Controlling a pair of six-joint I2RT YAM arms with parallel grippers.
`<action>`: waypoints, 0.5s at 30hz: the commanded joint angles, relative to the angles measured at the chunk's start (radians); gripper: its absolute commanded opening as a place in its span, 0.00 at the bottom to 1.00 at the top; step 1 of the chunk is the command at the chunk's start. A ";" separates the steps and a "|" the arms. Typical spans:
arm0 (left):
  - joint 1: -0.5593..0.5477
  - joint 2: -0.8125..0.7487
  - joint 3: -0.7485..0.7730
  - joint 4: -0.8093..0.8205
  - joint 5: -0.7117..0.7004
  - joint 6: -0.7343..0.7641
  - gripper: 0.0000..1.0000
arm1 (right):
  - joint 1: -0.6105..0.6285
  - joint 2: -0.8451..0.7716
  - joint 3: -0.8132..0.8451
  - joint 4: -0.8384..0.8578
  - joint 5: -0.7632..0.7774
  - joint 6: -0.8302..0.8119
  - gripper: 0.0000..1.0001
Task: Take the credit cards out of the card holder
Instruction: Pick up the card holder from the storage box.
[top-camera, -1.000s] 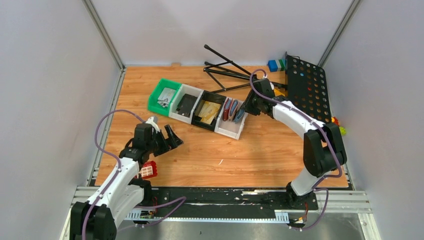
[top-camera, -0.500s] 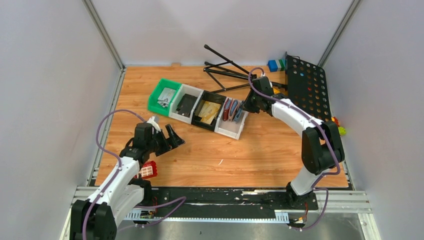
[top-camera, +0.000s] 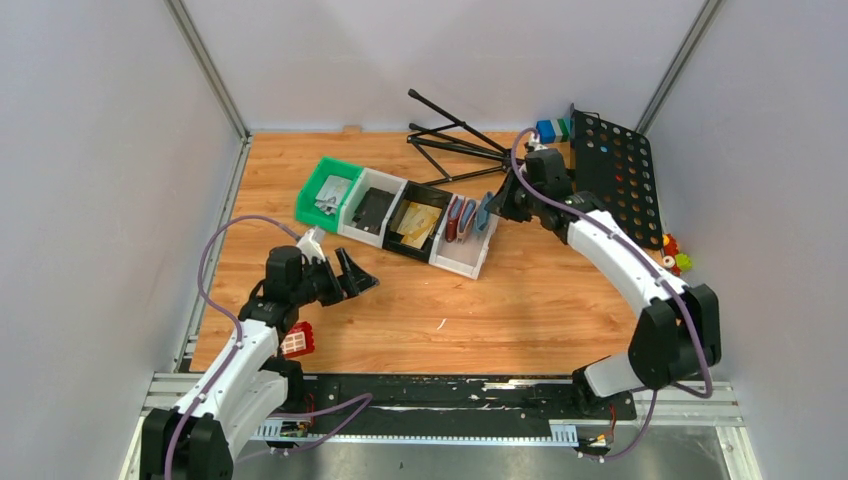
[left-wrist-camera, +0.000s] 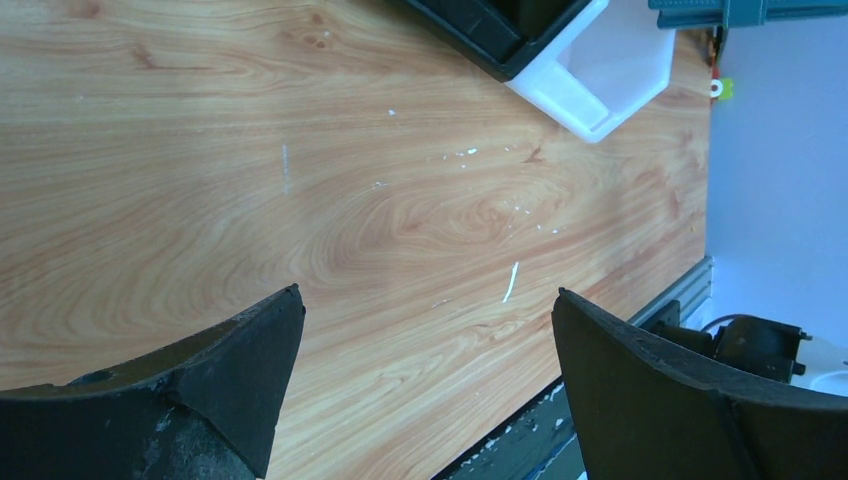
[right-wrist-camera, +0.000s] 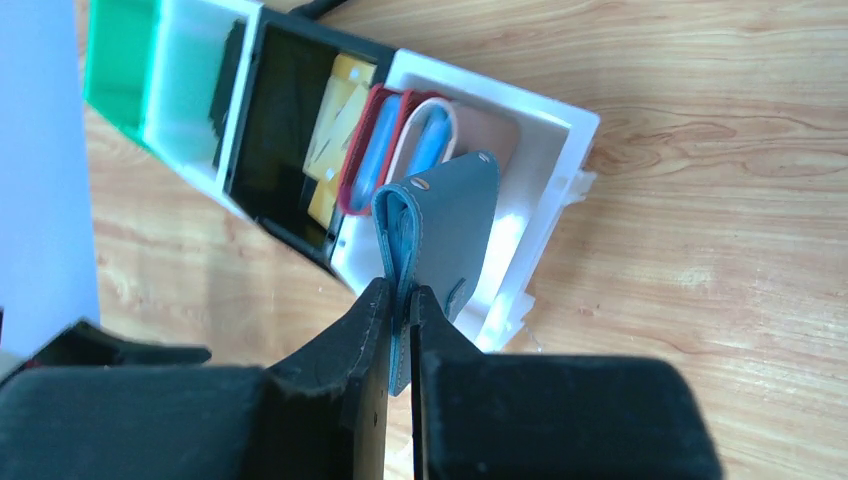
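Observation:
My right gripper (top-camera: 497, 208) is shut on the slate-blue card holder (top-camera: 486, 213), pinching its open edge, and holds it folded above the white bin (top-camera: 462, 258). In the right wrist view the card holder (right-wrist-camera: 450, 210) hangs fold-first from the fingers (right-wrist-camera: 400, 295) over that bin (right-wrist-camera: 545, 140). No credit cards show in it. Gold-tan cards (top-camera: 418, 222) lie in the black bin and grey ones (top-camera: 331, 195) in the green bin. My left gripper (top-camera: 350, 275) is open and empty above bare wood at the left (left-wrist-camera: 428, 310).
A dark red wallet (right-wrist-camera: 362, 150) and a slimmer bluish one (right-wrist-camera: 428, 140) stand in the white bin. Black tripod legs (top-camera: 450, 135), a black perforated panel (top-camera: 612, 170) and coloured blocks (top-camera: 550, 128) are at the back right. A red brick (top-camera: 297, 340) lies near my left arm.
My right gripper has risen, lifting the blue card holder up out of the white bin. My left gripper has shifted slightly right, still open.

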 joint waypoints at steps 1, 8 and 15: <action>0.003 -0.013 0.006 0.080 0.065 -0.010 1.00 | -0.008 -0.146 -0.072 0.047 -0.138 -0.119 0.00; -0.002 -0.056 0.019 0.176 0.136 -0.036 1.00 | -0.011 -0.271 -0.212 0.133 -0.530 -0.233 0.00; -0.078 -0.031 0.070 0.384 0.122 -0.131 1.00 | -0.010 -0.285 -0.277 0.195 -0.831 -0.251 0.00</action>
